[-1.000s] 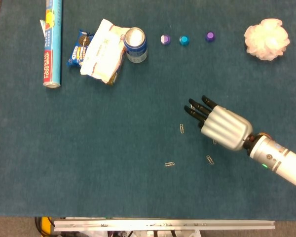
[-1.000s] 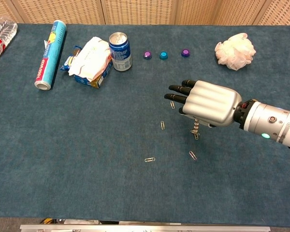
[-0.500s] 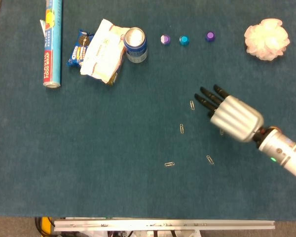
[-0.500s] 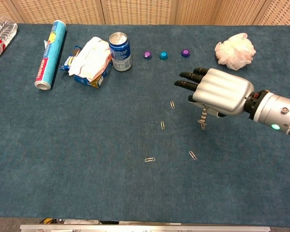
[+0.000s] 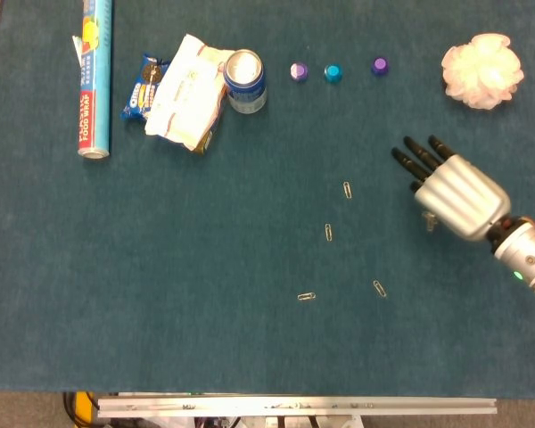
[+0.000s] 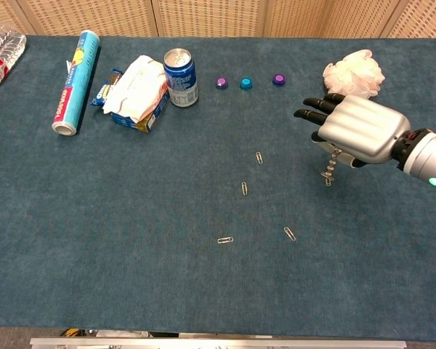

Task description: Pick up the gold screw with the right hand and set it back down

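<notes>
Blue felt covers the desk [image 6: 131,240], and the right hand [image 6: 360,131] hangs over its right side, back of the hand up, black fingers [image 6: 310,114] stretched out toward the far left. From the chest view a string of small silver magnetic balls with paper clips stuck to its lower end dangles under the palm, held at its top by the underside of the hand and clear of the felt. From the head view only a sliver of it [image 5: 431,220] peeks out beside the silver knuckles of the same hand [image 5: 456,193]. The left hand is nowhere to be seen.

Four paper clips lie scattered on the felt to the left of the hand: one [image 6: 259,157] nearest the far side, one [image 6: 244,188] just below it, one [image 6: 225,240] closer to the front, and one [image 6: 290,233] off to its right. None touches the hand or the string of balls.

Along the far edge sit three small bottle caps in a row, a violet one [image 6: 221,82], a teal one [image 6: 245,83] and a purple one [image 6: 278,79]. A white bath puff [image 6: 354,76] rests just behind the fingertips. Farther left stand an open blue can [image 6: 180,77], a crumpled white wrapper [image 6: 139,93] with a biscuit packet [image 6: 105,89] beside it, and a roll of plastic wrap [image 6: 75,81]. A water bottle [image 6: 1,54] lies at the far left corner.
</notes>
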### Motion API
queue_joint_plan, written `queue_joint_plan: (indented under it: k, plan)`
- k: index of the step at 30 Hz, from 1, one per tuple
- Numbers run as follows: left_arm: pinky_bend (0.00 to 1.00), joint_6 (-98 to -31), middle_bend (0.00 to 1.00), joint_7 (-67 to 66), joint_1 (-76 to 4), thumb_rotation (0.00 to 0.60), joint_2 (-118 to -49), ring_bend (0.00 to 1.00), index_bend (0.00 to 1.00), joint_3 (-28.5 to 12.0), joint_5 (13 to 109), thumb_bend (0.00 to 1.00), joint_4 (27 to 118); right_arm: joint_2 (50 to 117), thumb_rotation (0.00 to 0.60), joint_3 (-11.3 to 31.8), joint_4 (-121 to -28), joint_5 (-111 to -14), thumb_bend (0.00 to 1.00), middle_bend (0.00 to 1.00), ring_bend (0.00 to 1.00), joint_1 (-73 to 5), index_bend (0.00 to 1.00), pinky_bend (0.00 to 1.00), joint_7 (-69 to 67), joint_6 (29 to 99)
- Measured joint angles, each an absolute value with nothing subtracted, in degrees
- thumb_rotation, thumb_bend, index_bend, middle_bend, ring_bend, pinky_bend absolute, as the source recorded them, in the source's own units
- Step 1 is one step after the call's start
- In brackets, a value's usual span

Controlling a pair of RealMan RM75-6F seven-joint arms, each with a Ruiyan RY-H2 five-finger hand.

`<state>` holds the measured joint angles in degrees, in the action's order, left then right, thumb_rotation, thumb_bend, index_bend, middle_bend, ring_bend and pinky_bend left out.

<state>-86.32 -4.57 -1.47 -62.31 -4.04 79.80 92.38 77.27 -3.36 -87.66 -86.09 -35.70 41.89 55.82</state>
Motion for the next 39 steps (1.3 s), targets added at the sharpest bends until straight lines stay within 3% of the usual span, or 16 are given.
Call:
queue_joint_plan:
  k: [9,15,24,39]
  plan:
    - [0.41,-86.2,0.29,-4.6,-1.5,0.600,-62.3,0.22,0.37,-4.0,79.8,0.08,92.4,77.0,0.600,-3.5,-86.3,-84.5,0.11,0.11,0.00,-34.2,0.42,0.18,39.3,55.8]
    - [0.41,-85.9,0.29,-4.9,-1.7,0.600,-62.3,0.22,0.37,-4.0,79.8,0.08,92.4,76.4,0.600,-3.8,-85.5,-84.7,0.06,0.11,0.00,-32.6,0.32,0.18,36.5,57.6]
    - [0.41,-85.8,0.29,-5.1,-2.0,0.600,-62.5,0.22,0.37,-3.8,80.5,0.08,92.4,74.6,0.600,-3.8,-86.2,-86.4,0.06,0.12,0.00,-28.7,0.31,0.18,31.6,65.0]
    - [0.41,-85.3,0.30,-5.9,-3.4,0.600,-63.3,0.23,0.38,-2.8,84.2,0.08,91.8,68.6,0.600,-2.3,-89.9,-89.9,0.06,0.14,0.00,-16.3,0.31,0.18,16.8,86.3]
